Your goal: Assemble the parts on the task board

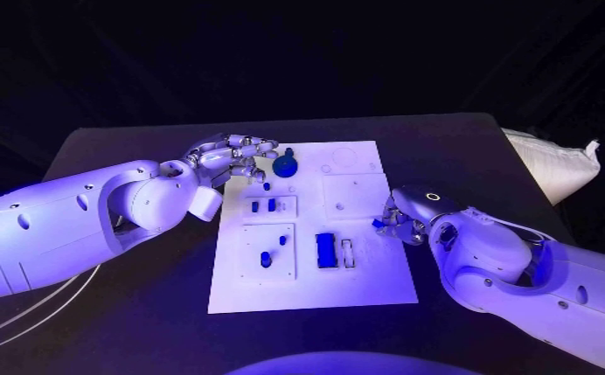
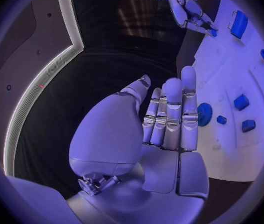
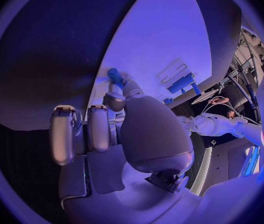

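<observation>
Right hand (image 1: 393,222) pinching small blue part (image 3: 115,76)

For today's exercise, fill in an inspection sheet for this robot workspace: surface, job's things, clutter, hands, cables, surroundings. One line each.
Surface: black table, dark and flat.
Job's things: white task board mid-table; blue parts on it, among them a round blue part and a long blue block.
Clutter: nothing seen.
Hands: left hand open, beside the round part; right hand pinches a small blue part at the board's edge.
Cables: pale cables under the left arm.
Surroundings: dark backdrop; white bag at the table's right.
</observation>
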{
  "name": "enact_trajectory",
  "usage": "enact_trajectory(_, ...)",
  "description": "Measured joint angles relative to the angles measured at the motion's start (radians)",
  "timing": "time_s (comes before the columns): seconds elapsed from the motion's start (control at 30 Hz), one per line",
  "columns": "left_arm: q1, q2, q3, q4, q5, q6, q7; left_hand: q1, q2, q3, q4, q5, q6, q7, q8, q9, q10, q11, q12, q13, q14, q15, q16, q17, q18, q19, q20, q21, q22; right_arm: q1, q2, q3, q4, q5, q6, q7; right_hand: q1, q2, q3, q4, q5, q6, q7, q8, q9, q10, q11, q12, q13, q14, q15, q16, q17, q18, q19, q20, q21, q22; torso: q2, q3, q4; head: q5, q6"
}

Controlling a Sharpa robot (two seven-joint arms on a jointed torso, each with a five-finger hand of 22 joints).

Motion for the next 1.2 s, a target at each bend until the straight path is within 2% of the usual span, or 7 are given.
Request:
enact_trajectory(0.33, 0.000, 0.000, 0.000, -0.001, -0.003, 0.003, -0.002, 0.000, 0.000, 0.000, 0.000, 0.000, 0.000, 0.000, 0.000, 0.000, 0.000, 0.000, 0.000, 0.000, 0.000, 0.000, 0.000, 0.000, 0.000, 0.000, 0.000, 0.000, 0.000, -0.016, -0.011, -0.002, 0.031, -0.013, -0.007, -0.002, 0.043, -0.003, 0.048, -0.022, 0.066, -0.010, 0.006, -0.010, -0.005, -0.027, -0.002, -0.063, -0.037, 0.000, 0.000, -0.017, -0.014, 0.000, -0.004, -0.004, -0.006, 0.000, 0.001, 0.0008, 0.0000, -0.001, 0.001)
enact_trajectory(0.53, 0.000, 0.001, 0.000, -0.001, -0.004, 0.004, -0.003, 0.000, 0.000, 0.000, 0.000, 0.000, 0.000, 0.000, 0.004, 0.000, 0.000, 0.000, 0.000, 0.000, 0.000, 0.000, 0.000, -0.001, 0.000, 0.000, 0.000, 0.000, 0.000, -0.021, -0.016, -0.003, 0.037, -0.009, -0.019, 0.001, 0.072, -0.011, 0.093, 0.014, 0.182, -0.013, 0.013, -0.018, -0.008, -0.034, 0.002, -0.096, -0.060, 0.000, 0.000, -0.017, -0.013, 0.000, -0.004, -0.004, -0.006, 0.000, 0.001, 0.0005, 0.0006, -0.001, -0.001)
enact_trajectory(0.67, 0.000, 0.001, 0.000, 0.000, -0.005, 0.004, -0.003, 0.000, 0.000, 0.000, 0.000, 0.000, 0.000, 0.000, 0.004, 0.000, 0.000, 0.000, 0.000, 0.000, 0.000, 0.000, 0.000, -0.001, 0.000, 0.000, 0.000, 0.000, 0.000, -0.025, -0.021, -0.005, 0.040, 0.004, -0.044, 0.001, 0.061, -0.036, 0.163, 0.052, 0.260, -0.016, 0.016, -0.019, -0.008, -0.036, 0.003, -0.093, -0.060, 0.000, 0.000, -0.017, -0.004, 0.000, -0.004, -0.004, -0.006, 0.000, 0.001, 0.0004, 0.0007, 0.000, -0.002)
enact_trajectory(0.7, 0.000, 0.001, 0.000, 0.000, -0.005, 0.004, -0.003, 0.000, 0.000, 0.000, 0.000, 0.000, 0.000, 0.000, 0.004, 0.000, 0.000, 0.000, 0.000, 0.000, 0.000, 0.000, 0.000, -0.001, 0.000, 0.000, 0.000, 0.000, 0.000, -0.027, -0.024, -0.006, 0.042, 0.011, -0.055, 0.001, 0.047, -0.049, 0.192, 0.051, 0.264, -0.016, 0.016, -0.019, -0.008, -0.036, 0.003, -0.089, -0.059, 0.000, 0.000, -0.017, -0.003, 0.000, -0.004, -0.004, -0.006, 0.000, 0.001, 0.0004, 0.0007, 0.000, -0.002)
enact_trajectory(0.77, 0.000, 0.001, 0.000, 0.000, -0.006, 0.004, -0.003, 0.000, 0.000, 0.000, 0.000, 0.000, 0.000, 0.000, 0.004, 0.000, 0.000, 0.000, 0.000, 0.000, 0.000, 0.000, 0.000, -0.001, 0.000, 0.000, 0.000, 0.000, 0.000, -0.030, -0.028, -0.008, 0.049, 0.023, -0.073, 0.000, 0.012, -0.077, 0.293, -0.003, 0.266, -0.016, 0.016, -0.018, -0.008, -0.028, 0.003, -0.084, -0.054, 0.000, 0.000, -0.017, 0.001, 0.000, -0.004, -0.004, -0.006, 0.000, 0.001, 0.0004, 0.0007, 0.001, -0.003)
enact_trajectory(0.83, 0.000, 0.001, 0.000, 0.000, -0.006, 0.004, -0.004, 0.000, 0.000, 0.000, 0.000, 0.000, 0.000, 0.000, 0.004, 0.000, 0.000, 0.000, 0.000, 0.000, 0.000, 0.000, 0.000, -0.001, 0.000, 0.000, 0.000, 0.000, 0.000, -0.033, -0.032, -0.011, 0.061, 0.039, -0.094, -0.001, -0.011, -0.094, 0.343, -0.019, 0.263, -0.014, 0.014, -0.018, -0.008, -0.020, -0.002, -0.081, -0.053, 0.000, 0.000, -0.013, 0.003, 0.000, -0.004, -0.004, -0.006, 0.000, 0.001, 0.0002, 0.0007, 0.001, -0.004)
enact_trajectory(1.2, 0.000, 0.000, 0.000, 0.000, -0.009, 0.005, -0.004, 0.000, 0.000, -0.003, -0.003, 0.000, 0.000, 0.000, 0.004, 0.000, 0.000, 0.000, 0.007, 0.000, 0.000, 0.000, 0.000, -0.001, 0.000, 0.000, 0.000, 0.000, -0.001, -0.034, -0.048, -0.005, 0.125, 0.096, -0.188, -0.003, -0.077, -0.111, 0.391, 0.002, 0.246, -0.007, 0.008, -0.003, -0.007, -0.006, -0.005, -0.053, -0.037, 0.000, 0.000, -0.006, 0.014, 0.000, 0.004, -0.003, 0.004, 0.000, 0.001, -0.0012, 0.0016, 0.002, -0.006)
